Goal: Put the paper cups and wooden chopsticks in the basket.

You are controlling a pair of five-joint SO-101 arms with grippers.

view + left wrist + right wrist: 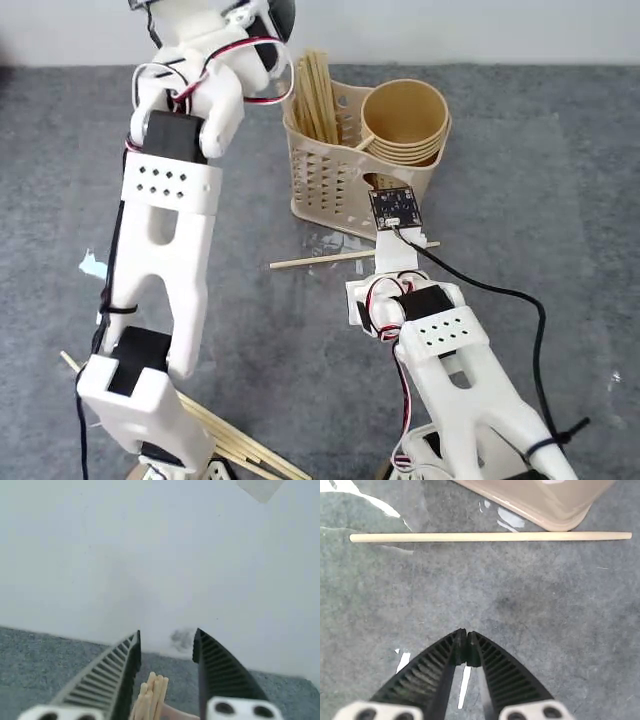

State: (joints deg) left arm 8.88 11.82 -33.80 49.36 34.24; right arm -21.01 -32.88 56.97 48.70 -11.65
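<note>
**Desk:** What is shown at the basket (325,185)?

**Caption:** The paper cups (405,120) are seen stacked inside it, on the side away from the left arm. A bundle of wooden chopsticks (318,95) is stood upright in the other part. The left gripper (167,632) is held above the bundle with its jaws spread. The stick tips are framed between the jaws, and no contact with them can be made out. The bundle is propped by the basket wall, so it is judged that no grip is needed there.

**Desk:** And the right arm?

**Caption:** The right gripper (466,631) is pointed down at the grey table (560,200), its jaws pressed together on nothing. A single chopstick (490,537) is laid flat ahead of it, just beside the foot of the basket and crosswise to the jaws. That crosswise lie is judged well suited to a pinch at mid-length, but the jaws must first be parted.

**Desk:** Is the job considered finished?

**Caption:** It is not. Besides that one stick, several loose chopsticks (240,445) are seen by the left arm's base, well apart from the basket and yet to be collected.
</note>
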